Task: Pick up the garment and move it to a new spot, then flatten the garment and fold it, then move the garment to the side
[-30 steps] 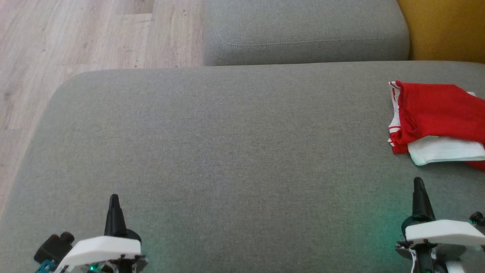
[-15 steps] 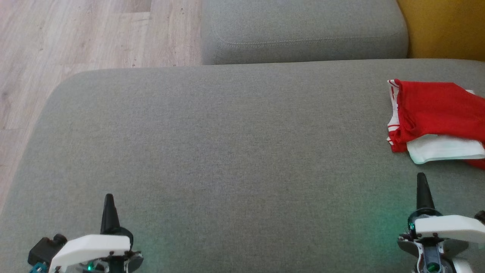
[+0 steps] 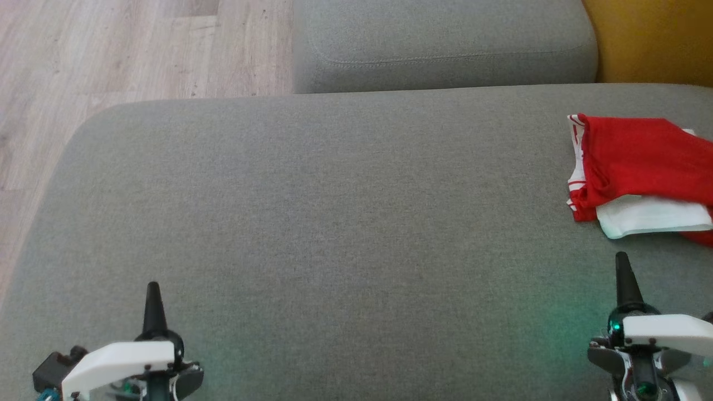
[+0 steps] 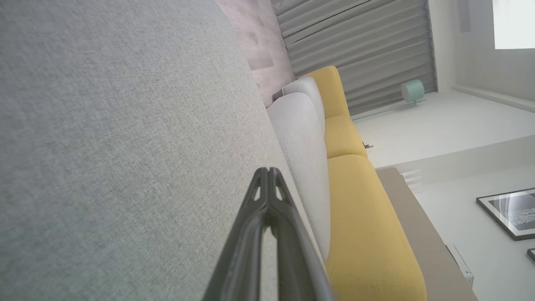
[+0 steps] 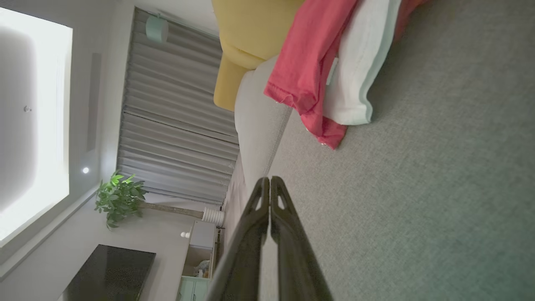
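A red garment with white parts point(image 3: 640, 172) lies folded and bunched at the far right of the grey sofa seat point(image 3: 334, 234), running off the head view's right edge. It appears again in the right wrist view as red and white cloth point(image 5: 330, 71). My right gripper point(image 3: 622, 260) sits just below the garment, apart from it, fingers pressed together and empty point(image 5: 267, 182). Far from the garment, at the lower left, my left gripper point(image 3: 152, 289) is shut on nothing point(image 4: 267, 171).
A grey back cushion point(image 3: 445, 44) rises behind the seat, with a yellow cushion point(image 3: 652, 39) at the top right. Wooden floor point(image 3: 111, 50) lies beyond the seat's left edge. The seat's wide middle is bare fabric.
The picture has shifted slightly, so the camera moved. Both grippers sit a little further apart in view, still shut. The garment lies as before.
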`<state>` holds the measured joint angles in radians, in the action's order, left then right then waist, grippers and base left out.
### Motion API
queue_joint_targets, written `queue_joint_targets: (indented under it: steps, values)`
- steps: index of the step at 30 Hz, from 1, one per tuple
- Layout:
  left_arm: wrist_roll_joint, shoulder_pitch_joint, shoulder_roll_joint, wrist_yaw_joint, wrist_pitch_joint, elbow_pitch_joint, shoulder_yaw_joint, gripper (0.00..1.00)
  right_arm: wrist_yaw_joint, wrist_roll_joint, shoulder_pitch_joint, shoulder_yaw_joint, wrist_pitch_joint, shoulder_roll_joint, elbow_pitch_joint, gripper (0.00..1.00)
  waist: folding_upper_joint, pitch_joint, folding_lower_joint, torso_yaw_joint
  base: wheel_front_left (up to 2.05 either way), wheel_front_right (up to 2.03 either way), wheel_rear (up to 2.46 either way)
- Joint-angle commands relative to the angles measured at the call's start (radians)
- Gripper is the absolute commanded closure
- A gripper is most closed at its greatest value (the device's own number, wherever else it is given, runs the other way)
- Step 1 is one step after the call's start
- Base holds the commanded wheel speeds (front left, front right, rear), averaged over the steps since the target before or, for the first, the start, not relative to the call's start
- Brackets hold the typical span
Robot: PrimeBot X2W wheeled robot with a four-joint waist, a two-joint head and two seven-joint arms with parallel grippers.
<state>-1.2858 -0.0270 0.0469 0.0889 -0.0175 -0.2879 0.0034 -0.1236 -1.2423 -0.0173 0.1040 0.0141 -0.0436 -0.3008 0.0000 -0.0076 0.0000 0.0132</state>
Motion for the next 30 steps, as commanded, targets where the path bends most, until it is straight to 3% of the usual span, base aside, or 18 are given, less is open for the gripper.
queue_joint_targets:
  steps: [1,30]
  values:
    - [-0.032,-0.057,0.003,0.008,-0.01,0.036,0.038,1.0,-0.005,-0.04,-0.062,-0.011,0.013,-0.005,0.04,1.0,0.0,0.001,0.0,-0.001,0.0,0.0,0.0]
    - [-0.313,-0.081,0.003,0.041,-0.094,0.042,0.109,1.0,-0.007,-0.356,-0.09,0.009,0.097,-0.007,0.055,1.0,0.0,0.01,0.0,-0.013,0.0,0.0,0.0]
